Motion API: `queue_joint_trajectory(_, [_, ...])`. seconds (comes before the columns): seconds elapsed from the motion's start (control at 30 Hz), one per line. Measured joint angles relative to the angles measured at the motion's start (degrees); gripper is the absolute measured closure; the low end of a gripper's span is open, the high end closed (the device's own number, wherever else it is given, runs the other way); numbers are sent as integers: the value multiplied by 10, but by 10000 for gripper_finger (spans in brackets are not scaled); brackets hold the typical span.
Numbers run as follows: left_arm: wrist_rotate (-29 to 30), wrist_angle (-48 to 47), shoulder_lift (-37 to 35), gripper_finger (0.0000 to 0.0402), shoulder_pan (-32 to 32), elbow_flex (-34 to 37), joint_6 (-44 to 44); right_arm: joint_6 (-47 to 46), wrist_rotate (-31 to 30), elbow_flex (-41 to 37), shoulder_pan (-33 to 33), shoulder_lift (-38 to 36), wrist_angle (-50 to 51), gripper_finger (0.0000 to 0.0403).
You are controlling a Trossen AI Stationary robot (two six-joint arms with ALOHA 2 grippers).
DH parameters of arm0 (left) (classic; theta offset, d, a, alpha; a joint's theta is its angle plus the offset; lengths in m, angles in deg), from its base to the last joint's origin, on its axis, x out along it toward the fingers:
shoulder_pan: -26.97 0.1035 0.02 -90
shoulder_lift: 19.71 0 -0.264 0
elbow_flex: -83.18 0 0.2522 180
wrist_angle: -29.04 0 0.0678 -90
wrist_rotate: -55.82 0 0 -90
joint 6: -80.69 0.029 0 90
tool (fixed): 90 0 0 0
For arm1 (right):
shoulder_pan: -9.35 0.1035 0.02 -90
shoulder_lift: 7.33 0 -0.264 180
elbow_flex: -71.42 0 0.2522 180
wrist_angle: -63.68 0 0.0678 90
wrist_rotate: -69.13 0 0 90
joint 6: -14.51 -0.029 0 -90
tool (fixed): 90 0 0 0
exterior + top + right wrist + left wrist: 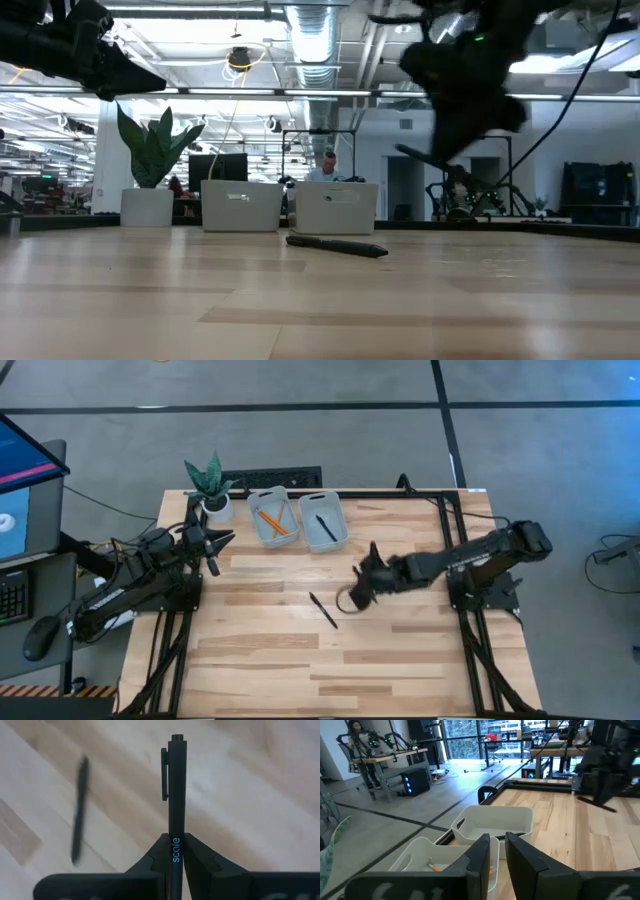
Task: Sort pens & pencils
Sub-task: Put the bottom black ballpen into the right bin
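Orange pencils (272, 520) lie in the left of two pale bins (257, 528) at the table's far edge; one tip shows in the left wrist view (435, 866). One black pen (325, 527) lies in the right bin (340, 528). A second pen (323, 610) lies flat on the table's middle, also seen in the low view (335, 245) and the right wrist view (79, 810). My right gripper (358, 592) hangs just right of it, shut on a third pen (175, 780). My left gripper (215, 545) waits, shut, above the table's left, near the bins. My right gripper (175, 842) pinches the third pen between its two fingers, at the barrel's printed part (175, 851). The pen lies across the fingertips and sticks out past them, clip end (172, 765) foremost. It is lifted clear of the table, nearly level, its clip end tilted slightly up.
A potted plant (212, 485) stands at the far left corner beside the bins. A black frame rail (400, 493) runs along the far edge. Bare wood (330, 670) spreads across the near half of the table. A person (328, 165) sits in the room behind.
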Motion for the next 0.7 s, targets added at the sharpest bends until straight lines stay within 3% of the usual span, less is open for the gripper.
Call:
queue_joint_trajectory(0.2, [0,0,0,349,0,0,12,134,37,0,-96,4,-133,342])
queue_joint_trajectory(0.5, [3,0,0,349,0,0,15,256,55,1,-208,7,-305,342])
queue_joint_trajectory(0.7, [33,0,0,349,0,0,15,303,71,32,-265,7,-331,342])
